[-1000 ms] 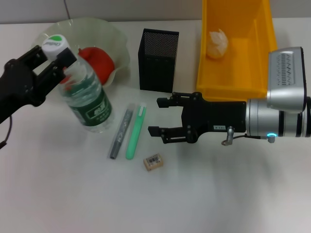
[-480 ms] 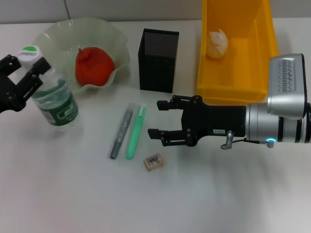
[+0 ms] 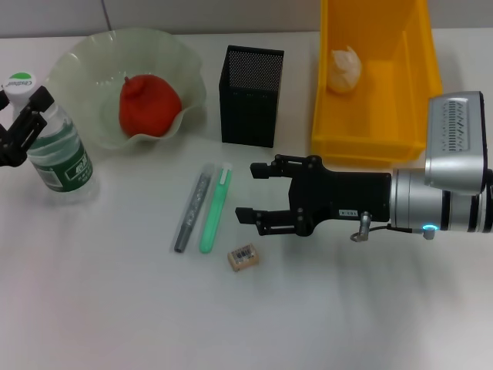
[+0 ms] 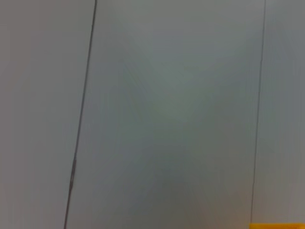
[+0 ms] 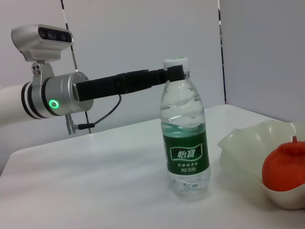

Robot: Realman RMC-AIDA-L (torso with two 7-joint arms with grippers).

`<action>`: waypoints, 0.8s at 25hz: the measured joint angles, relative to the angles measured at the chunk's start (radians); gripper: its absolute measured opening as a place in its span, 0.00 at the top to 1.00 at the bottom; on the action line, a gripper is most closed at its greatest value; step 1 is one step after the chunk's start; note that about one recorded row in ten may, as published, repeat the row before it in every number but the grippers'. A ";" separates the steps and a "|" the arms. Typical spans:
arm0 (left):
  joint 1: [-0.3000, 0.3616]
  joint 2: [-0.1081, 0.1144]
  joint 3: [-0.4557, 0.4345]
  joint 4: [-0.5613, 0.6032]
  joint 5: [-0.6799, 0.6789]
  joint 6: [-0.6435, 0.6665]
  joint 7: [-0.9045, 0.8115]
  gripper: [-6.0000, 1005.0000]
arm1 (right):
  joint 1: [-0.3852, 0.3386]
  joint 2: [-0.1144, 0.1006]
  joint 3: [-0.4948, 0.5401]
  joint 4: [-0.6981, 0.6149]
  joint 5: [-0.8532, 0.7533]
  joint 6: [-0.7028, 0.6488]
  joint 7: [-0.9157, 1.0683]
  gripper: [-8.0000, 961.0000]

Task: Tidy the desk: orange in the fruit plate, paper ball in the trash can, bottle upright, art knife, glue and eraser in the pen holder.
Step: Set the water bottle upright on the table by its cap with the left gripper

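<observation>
Eraser (image 3: 243, 257) is what my right pincer (image 3: 254, 193) reaches most easily: it lies on the surface just below and a shade left of my spread fingertips, nearer to me than they are. My right pincer is released, grasping nothing, hovering low with its fingers pointing left across the surface. The grey art knife (image 3: 192, 211) and the green glue stick (image 3: 215, 209) lie side by side just beyond those fingertips to the left, long axes running roughly away from me, so across the line of my fingers. The pen holder (image 3: 251, 95) stands behind them.

My left pincer (image 3: 19, 123) is far off at the left edge, clenched around the neck of the water bottle (image 3: 48, 142), which stands upright on the surface beside the fruit plate (image 3: 181, 58); the orange (image 3: 149, 105) sits in that plate and the paper ball (image 3: 344, 69) in the trash can (image 3: 412, 85). So I judge the right arm the nearer one for all three small items.
</observation>
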 joint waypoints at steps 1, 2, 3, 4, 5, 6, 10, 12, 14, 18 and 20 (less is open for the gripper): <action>-0.001 0.000 0.000 0.000 0.000 -0.004 0.001 0.45 | 0.000 0.000 0.000 0.000 0.000 0.000 0.000 0.19; -0.002 -0.001 0.000 0.000 0.000 -0.008 0.003 0.45 | 0.000 0.000 0.000 0.001 0.000 0.000 0.000 0.19; -0.004 -0.001 0.000 -0.002 0.000 -0.016 0.008 0.45 | 0.000 0.000 0.000 0.001 0.000 0.000 0.000 0.19; -0.004 -0.001 0.000 -0.002 0.000 -0.016 0.008 0.45 | 0.000 0.000 0.000 0.002 0.000 0.000 0.000 0.19; -0.009 -0.001 0.000 -0.008 0.000 -0.026 0.014 0.45 | -0.001 0.000 0.000 0.002 0.000 0.001 0.000 0.19; -0.010 -0.001 0.000 -0.008 0.000 -0.028 0.014 0.44 | -0.001 0.000 0.000 0.002 0.000 0.001 0.000 0.19; -0.012 -0.001 0.000 -0.009 0.000 -0.029 0.014 0.44 | -0.002 0.000 0.000 0.002 0.000 0.001 0.000 0.19; -0.012 -0.001 0.000 -0.009 0.000 -0.030 0.014 0.44 | -0.002 0.000 0.000 0.002 0.001 0.001 0.000 0.19; -0.012 -0.001 -0.001 -0.009 0.000 -0.030 0.014 0.44 | -0.002 0.000 0.000 0.002 0.001 0.001 0.000 0.18; -0.012 -0.001 -0.001 -0.009 0.000 -0.031 0.014 0.43 | -0.002 0.000 0.000 0.002 0.001 0.001 0.002 0.18; -0.013 -0.001 -0.001 -0.009 0.000 -0.032 0.020 0.43 | -0.002 0.000 0.000 0.002 0.002 0.001 0.004 0.18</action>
